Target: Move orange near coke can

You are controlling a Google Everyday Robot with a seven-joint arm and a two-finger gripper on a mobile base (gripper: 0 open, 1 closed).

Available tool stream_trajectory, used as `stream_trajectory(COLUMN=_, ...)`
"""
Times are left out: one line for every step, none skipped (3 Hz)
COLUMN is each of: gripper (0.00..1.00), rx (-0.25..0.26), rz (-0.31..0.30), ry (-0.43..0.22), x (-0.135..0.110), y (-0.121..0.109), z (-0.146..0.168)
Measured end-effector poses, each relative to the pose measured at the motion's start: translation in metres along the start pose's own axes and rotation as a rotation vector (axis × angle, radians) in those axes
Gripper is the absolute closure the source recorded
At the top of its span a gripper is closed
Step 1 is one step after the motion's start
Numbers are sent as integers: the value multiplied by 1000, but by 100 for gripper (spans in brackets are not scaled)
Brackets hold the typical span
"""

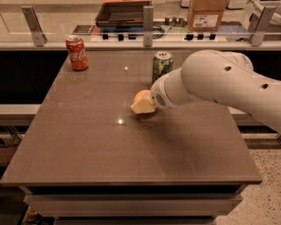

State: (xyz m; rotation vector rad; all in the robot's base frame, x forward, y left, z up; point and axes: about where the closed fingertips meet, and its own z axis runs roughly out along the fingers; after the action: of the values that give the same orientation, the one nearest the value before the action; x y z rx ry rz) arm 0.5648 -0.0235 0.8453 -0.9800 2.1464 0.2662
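- Orange [140, 94]: small, round and pale. Only its upper left part shows in the camera view, with the rest hidden behind the gripper [143, 106].
- Placed around the middle of the table [88, 145], a little toward the far side. Resting on the surface or raised just above it: cannot tell.
- Well apart from the coke can [77, 53], upright near the far left corner of the table, red with white script and a silver top.
- Much nearer to a green can [162, 66], upright by the far edge, just behind the orange and to its right in the picture, not touching it.
- Gripper: cream-coloured tip, right up against the near side of the orange, pointing left and slightly down, low over the tabletop.
- Width of the pincer's opening, and any hold on the orange: cannot tell from this angle.
- Arm [219, 79]: thick, white and rounded, stretched in from the right edge over the right half of the table, with a vented grey disc at the wrist directly behind the gripper.
- Soft shadow on the tabletop below the gripper and to its right.
- Table: brownish-grey and glossy, with two small bright reflections, one just in front and left of the gripper, one between the two cans.
- Beyond the far edge: a rail with upright metal posts [148, 19], a dark tray [123, 11], and a cardboard box [206, 15] with a white label.
- Speckled floor [263, 206] at lower right.
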Motion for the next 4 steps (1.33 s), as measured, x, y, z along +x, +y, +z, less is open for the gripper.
stream_trajectory(gripper=64, rx=0, rz=-3, ry=-1, x=-1, y=1, z=-1)
stream_trajectory(gripper=88, rx=1, rz=-5, ry=-2, x=-2, y=2, z=-1)
stream_trajectory(gripper=100, rx=1, rz=-8, ry=-3, x=-3, y=3, z=-2)
stream_trajectory(gripper=100, rx=1, rz=-8, ry=-3, x=-3, y=3, z=-2)
